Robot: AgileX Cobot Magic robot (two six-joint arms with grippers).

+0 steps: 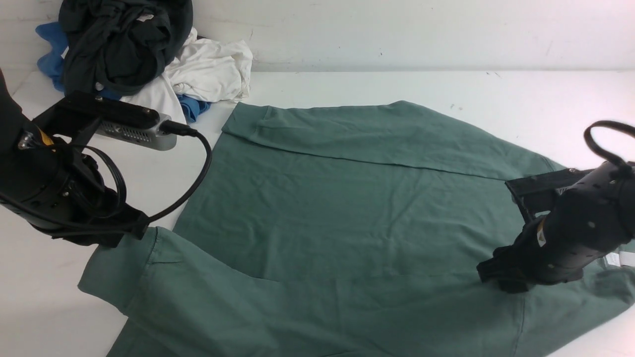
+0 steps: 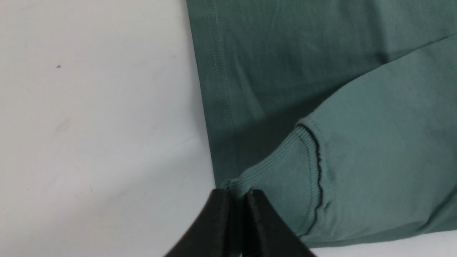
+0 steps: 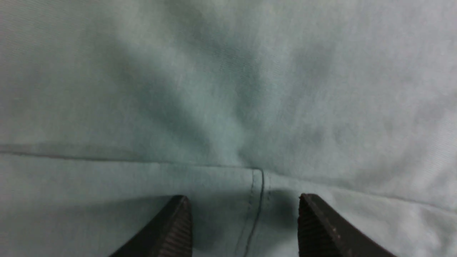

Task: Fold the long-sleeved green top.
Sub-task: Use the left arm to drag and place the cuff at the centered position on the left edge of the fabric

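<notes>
The green long-sleeved top [image 1: 337, 223] lies spread across the white table, with its far sleeve folded over the body along the back edge. My left gripper [image 2: 236, 194] is shut on the ribbed cuff [image 2: 282, 171] of the near sleeve, at the garment's left side [image 1: 124, 238]. My right gripper [image 3: 244, 201] stands open just above the fabric, its two fingers on either side of a stitched seam [image 3: 259, 200]. In the front view it hovers low over the top's right part [image 1: 501, 277]. A small white label [image 1: 615, 259] peeks out behind the right arm.
A pile of other clothes sits at the back left corner: a very dark garment [image 1: 119, 44], a white one [image 1: 213, 69] and blue ones [image 1: 52, 49]. Bare white table [image 1: 496, 94] runs behind the top up to the back wall.
</notes>
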